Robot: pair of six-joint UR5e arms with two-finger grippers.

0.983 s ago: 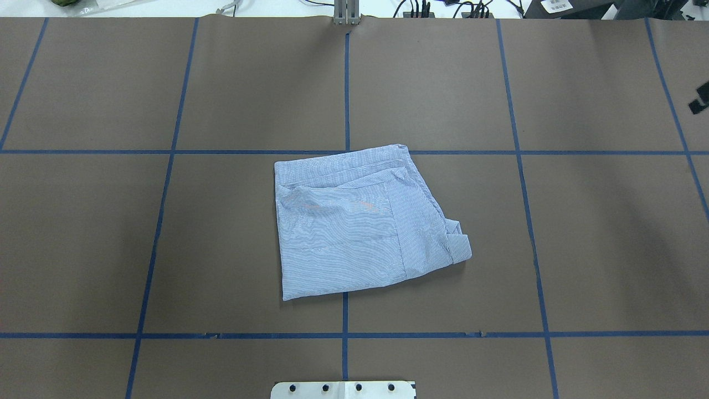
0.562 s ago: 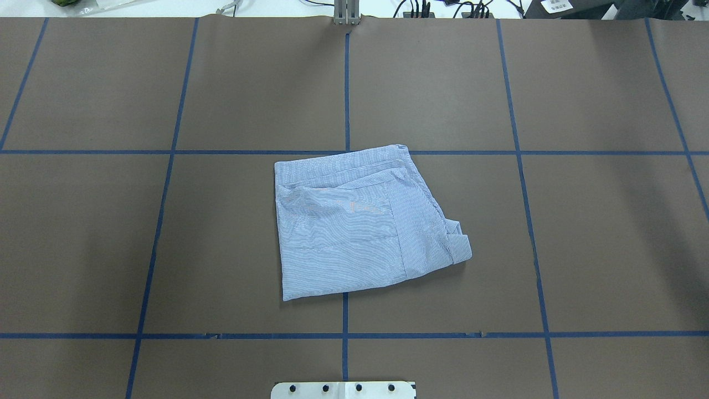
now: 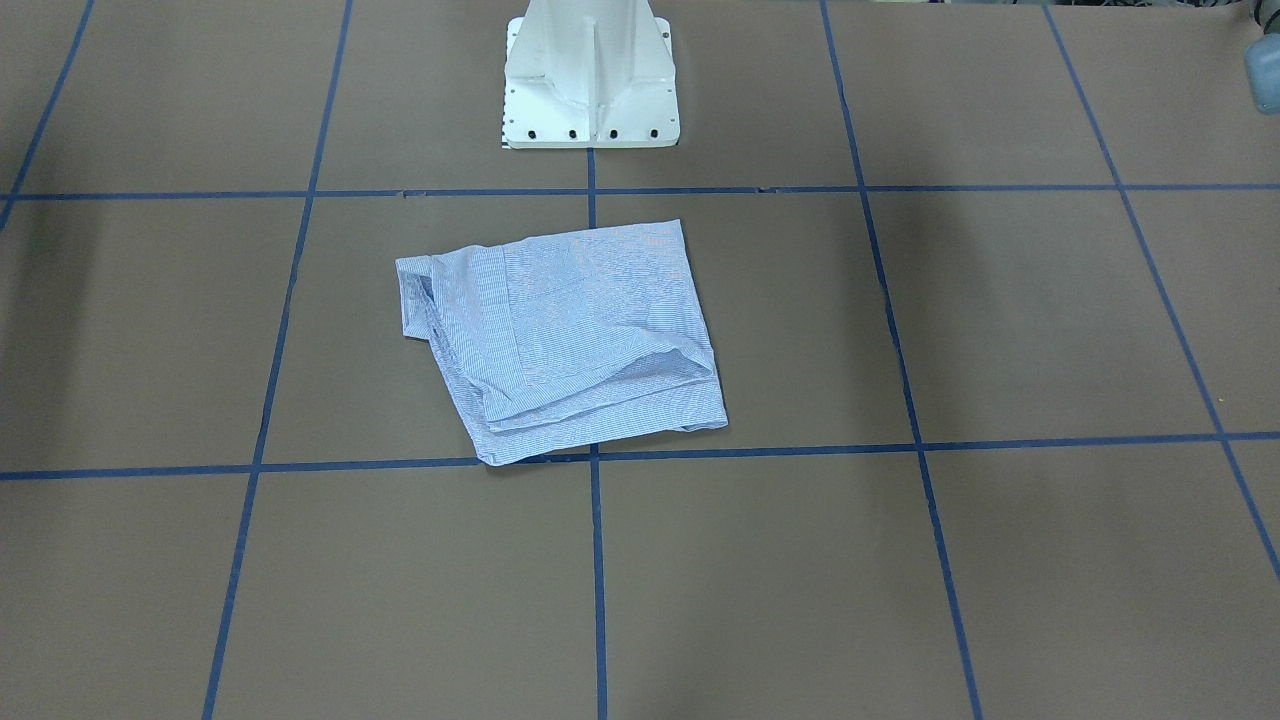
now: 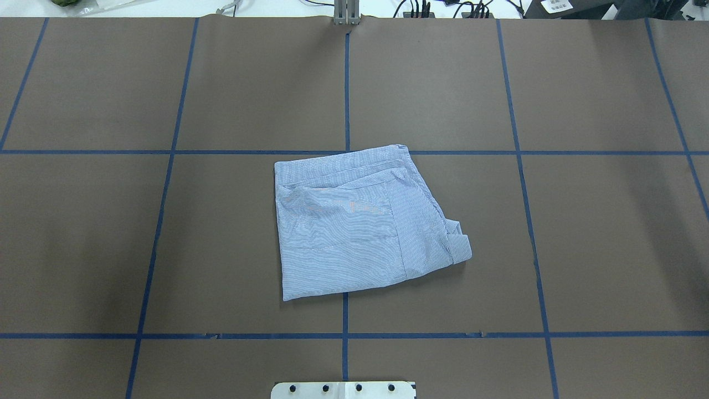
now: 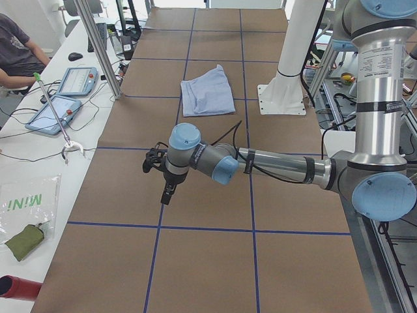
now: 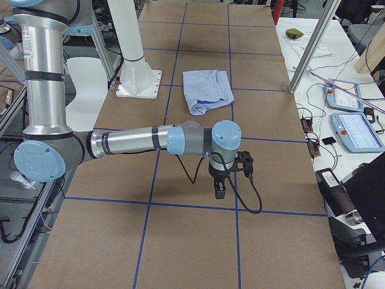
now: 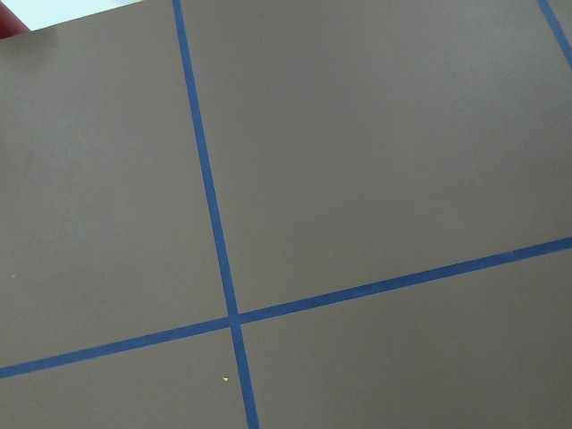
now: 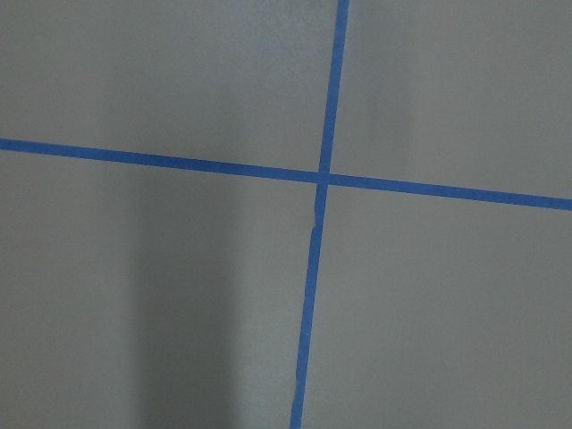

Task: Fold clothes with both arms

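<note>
The clothes, one light blue-and-white pinstriped shirt (image 4: 354,227), lie folded into a rough square at the middle of the brown mat, with a cuff sticking out at its right corner (image 4: 460,246). The shirt (image 3: 580,330) rests flat with nothing touching it. Both arms are away from it, out over the table's two ends. The left gripper (image 5: 168,192) shows only in the exterior left view, pointing down over bare mat; I cannot tell whether it is open or shut. The right gripper (image 6: 220,188) shows only in the exterior right view, also pointing down; its state I cannot tell. Both wrist views show mostly mat and blue tape.
The white pedestal base (image 3: 590,80) stands on the near side of the shirt. Blue tape lines (image 4: 346,83) grid the mat. A side table with tablets (image 5: 65,98) and a seated person (image 5: 16,52) borders the far side. A metal post (image 6: 310,48) stands at the mat's edge.
A dark part at the right edge of the overhead view has left the view since one second ago. The shirt has not moved.
</note>
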